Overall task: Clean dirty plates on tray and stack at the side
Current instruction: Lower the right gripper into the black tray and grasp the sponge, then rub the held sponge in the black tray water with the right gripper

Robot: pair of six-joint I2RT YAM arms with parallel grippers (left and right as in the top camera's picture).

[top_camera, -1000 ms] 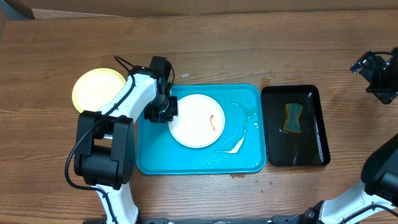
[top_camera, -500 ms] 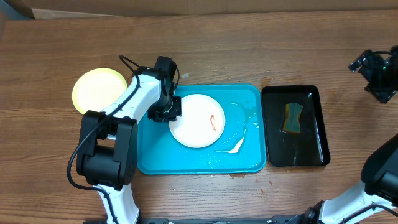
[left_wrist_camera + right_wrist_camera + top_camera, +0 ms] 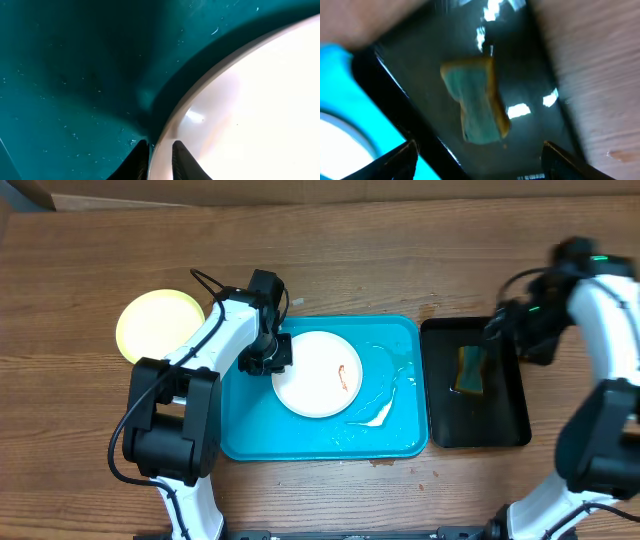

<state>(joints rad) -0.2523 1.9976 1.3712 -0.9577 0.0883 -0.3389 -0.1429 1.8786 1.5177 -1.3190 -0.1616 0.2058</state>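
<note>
A white plate (image 3: 318, 373) bearing a reddish smear is lying in the turquoise tray (image 3: 300, 442), beside pooled water. The left gripper (image 3: 160, 155) is pinching that plate's left rim, fingers closed onto the edge, evidently steadying it for scrubbing. A pale yellow plate (image 3: 158, 324) is sitting on the worktop (image 3: 350, 260) left of the tray, presumably the stacking spot. The right gripper (image 3: 477, 155) is moving fast with fingers spread wide toward the sponge (image 3: 476, 105) in the black tray (image 3: 500, 430), seemingly preparing to collect it.
</note>
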